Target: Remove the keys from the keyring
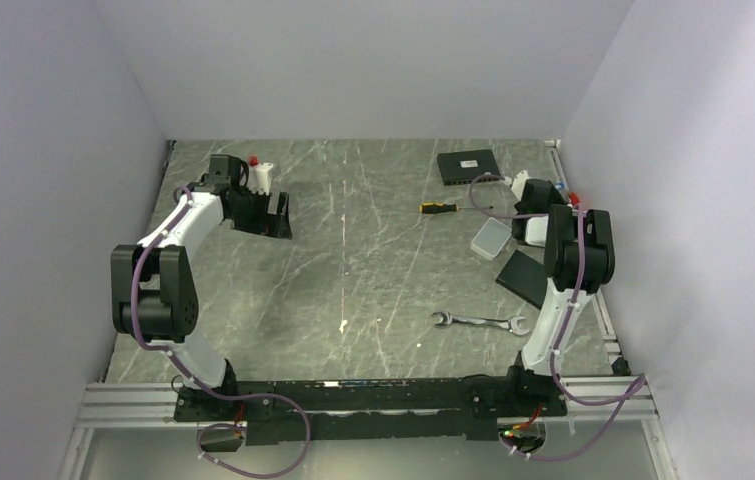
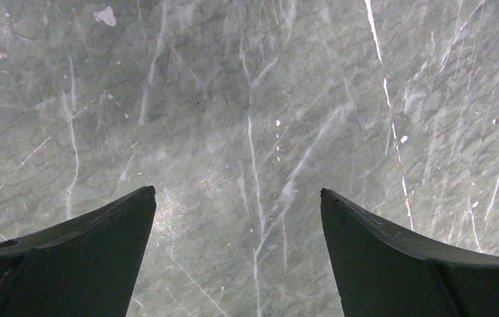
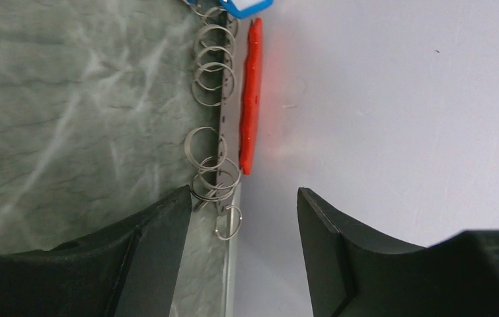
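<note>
The keyring (image 3: 210, 86) is a string of thin silvery wire rings lying along the table's right edge, against the wall. Its red oblong tag (image 3: 252, 99) stands on edge beside the rings. A blue key head (image 3: 246, 6) shows at the top of the right wrist view; the rest of the keys are out of frame. My right gripper (image 3: 243, 198) hovers over the near end of the chain, jaws apart, with the last small ring (image 3: 228, 222) just beside its left finger and nothing pinched. In the top view the red tag (image 1: 574, 197) peeks out by the right wrist. My left gripper (image 2: 238, 195) is wide open over bare table at the far left (image 1: 278, 215).
A silver wrench (image 1: 478, 322) lies front right, and a yellow-handled screwdriver (image 1: 438, 207) towards the back. A black box (image 1: 468, 165), a clear plastic case (image 1: 491, 238) and a black flat plate (image 1: 525, 277) sit near the right arm. The right wall (image 3: 398, 99) is very close.
</note>
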